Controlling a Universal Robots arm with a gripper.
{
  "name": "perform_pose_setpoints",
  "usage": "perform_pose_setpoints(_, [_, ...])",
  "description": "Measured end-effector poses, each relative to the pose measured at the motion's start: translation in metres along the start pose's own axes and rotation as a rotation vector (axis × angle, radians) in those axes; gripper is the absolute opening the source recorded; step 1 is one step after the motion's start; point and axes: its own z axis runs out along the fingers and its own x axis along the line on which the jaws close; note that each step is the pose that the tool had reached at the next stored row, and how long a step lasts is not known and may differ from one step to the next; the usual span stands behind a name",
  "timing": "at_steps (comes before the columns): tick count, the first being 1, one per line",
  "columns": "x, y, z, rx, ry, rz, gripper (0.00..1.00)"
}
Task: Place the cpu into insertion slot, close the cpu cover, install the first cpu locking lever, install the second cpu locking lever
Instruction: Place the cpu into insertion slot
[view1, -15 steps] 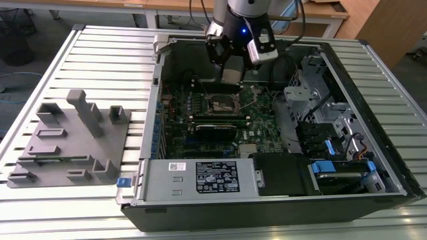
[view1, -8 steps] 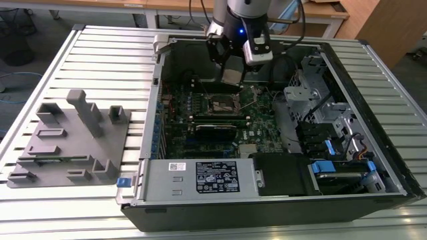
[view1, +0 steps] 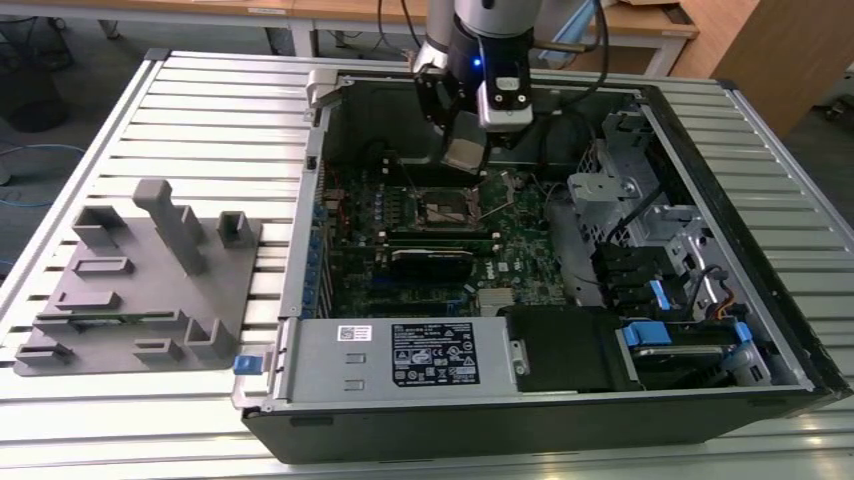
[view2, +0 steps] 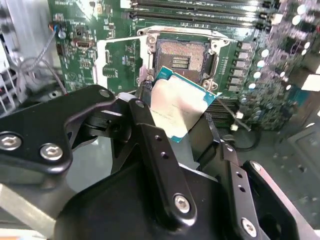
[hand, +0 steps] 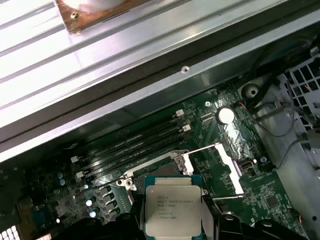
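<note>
One cpu (view2: 177, 107) in the pincer (view1: 465, 155), above open socket (view2: 182, 55) inside the case (view1: 534, 435)

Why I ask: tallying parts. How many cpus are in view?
1. The cpu is gripped in the pincer, in the air near the open socket, which holds no chip. Others could be hidden from these views.

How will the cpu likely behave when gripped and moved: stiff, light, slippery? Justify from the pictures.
Probably stiff: the cpu looks flat though the gripper pinches it by its edges. Likely light, being thin and small. Its shiny metal top may be slippery.
</note>
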Motion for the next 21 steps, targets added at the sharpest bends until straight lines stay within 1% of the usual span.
perform_pose_setpoints(1, [0.0,0.0,0.0001,-0.0001,-0.0015,0.018,0.54])
perform_pose_setpoints(3, [0.0,0.0,0.0001,-0.0005,-0.0028,0.032,0.54])
perform_pose_setpoints(11, [0.0,0.0,0.0002,-0.0007,-0.0036,0.04,0.54])
perform_pose_setpoints(13, [0.0001,0.0,0.0004,-0.0012,-0.006,0.067,0.54])
perform_pose_setpoints(21, [0.0,-0.0001,0.0015,-0.004,-0.019,0.212,0.54])
